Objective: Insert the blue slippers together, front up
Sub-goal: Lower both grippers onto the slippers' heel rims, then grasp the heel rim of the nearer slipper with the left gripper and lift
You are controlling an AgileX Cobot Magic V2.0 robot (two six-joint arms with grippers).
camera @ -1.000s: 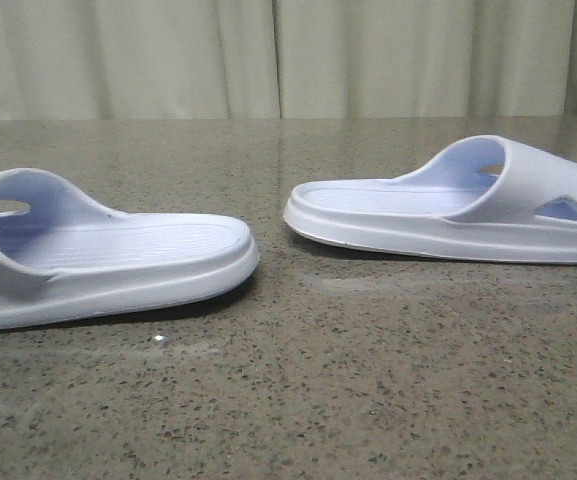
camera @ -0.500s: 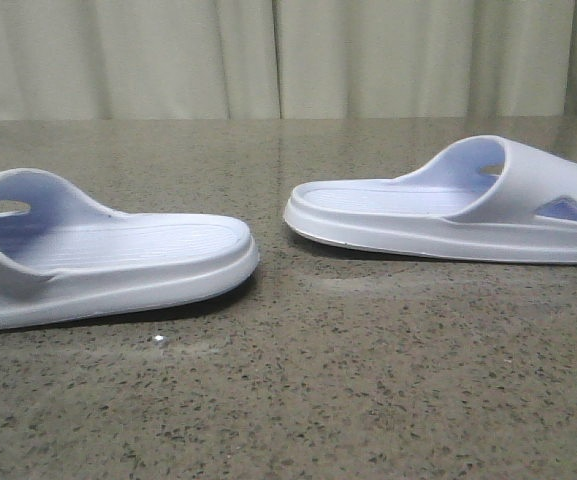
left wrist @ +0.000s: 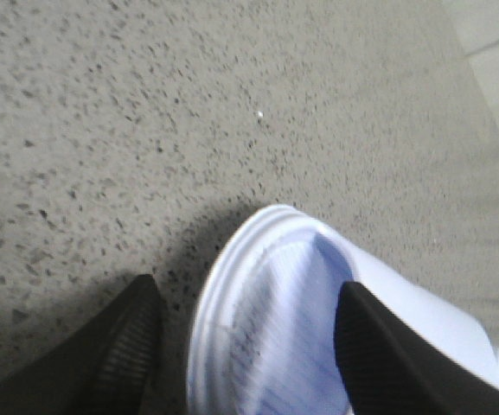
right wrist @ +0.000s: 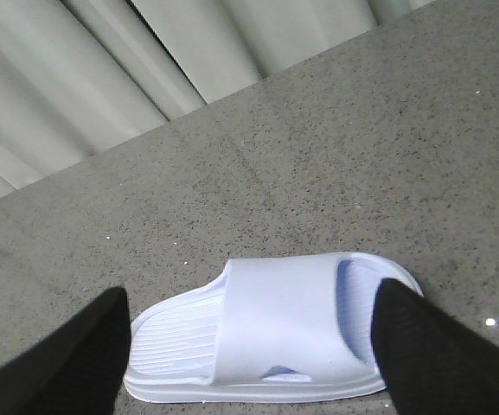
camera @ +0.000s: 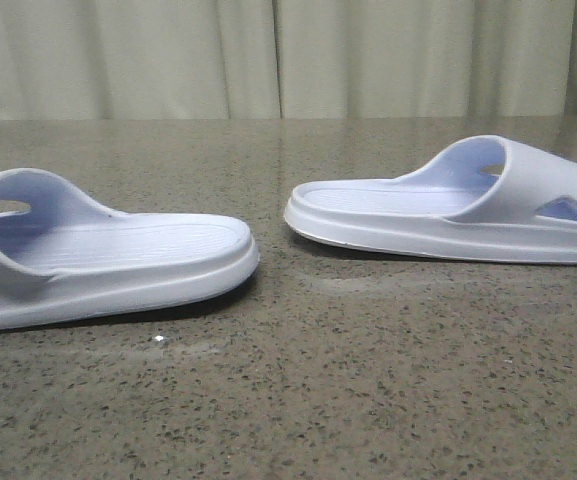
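- A speckled stone surface [camera: 368,380] fills the front view below a pale curtain [camera: 268,55] along the top.
- Two blue slippers lie flat and well apart: the left slipper [camera: 98,255] at the frame's left edge, the right slipper [camera: 448,205] at centre right, heels facing.
- Two pincers, seen only in wrist views: the left pincer [left wrist: 249,346] stands wide, straddling its slipper's heel rim; the right pincer [right wrist: 253,363] stands wide above the other slipper.
- Risk, as judged: closing on the rounded foam rim could squeeze it out sideways, spoiling alignment for nesting.
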